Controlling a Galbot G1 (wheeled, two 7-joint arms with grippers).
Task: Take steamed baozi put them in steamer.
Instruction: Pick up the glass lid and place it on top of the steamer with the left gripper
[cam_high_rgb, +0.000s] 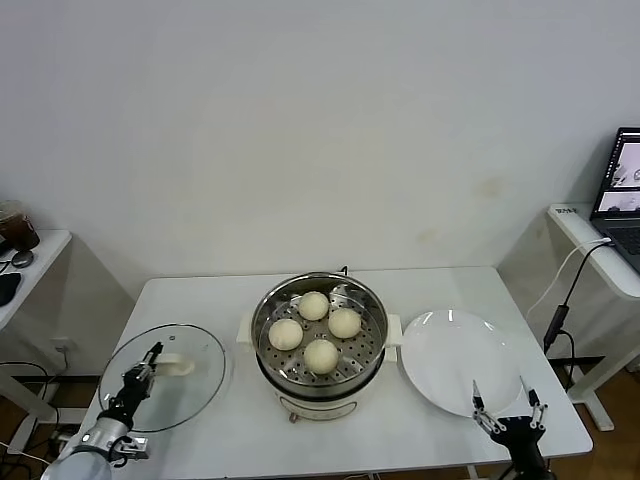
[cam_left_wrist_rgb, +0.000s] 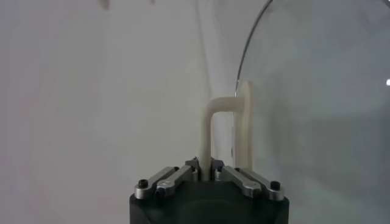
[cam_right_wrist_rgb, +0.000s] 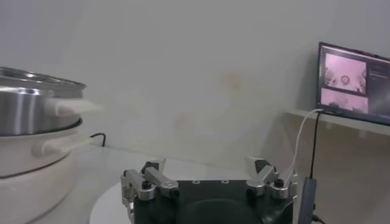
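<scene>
The head view shows four buns (cam_high_rgb: 315, 330) in the steamer (cam_high_rgb: 372, 350) at the table's middle, the left gripper (cam_high_rgb: 152, 358) over the glass lid (cam_high_rgb: 205, 385); the left wrist view shows it clamped on the lid's handle (cam_left_wrist_rgb: 213, 131); the right wrist view shows the right gripper (cam_right_wrist_rgb: 207, 176) spread apart near the plate (cam_high_rgb: 450, 360).

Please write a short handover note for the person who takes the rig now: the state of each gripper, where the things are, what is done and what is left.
Left gripper: shut on the lid handle; the glass lid is on the table, left of the steamer.
Right gripper: open, empty, at the near edge of the white plate.
All four baozi sit on the perforated tray in the steamer; the plate holds none.
Done: the baozi are loaded.
Left: probably only putting the lid on, if it is wanted.
</scene>
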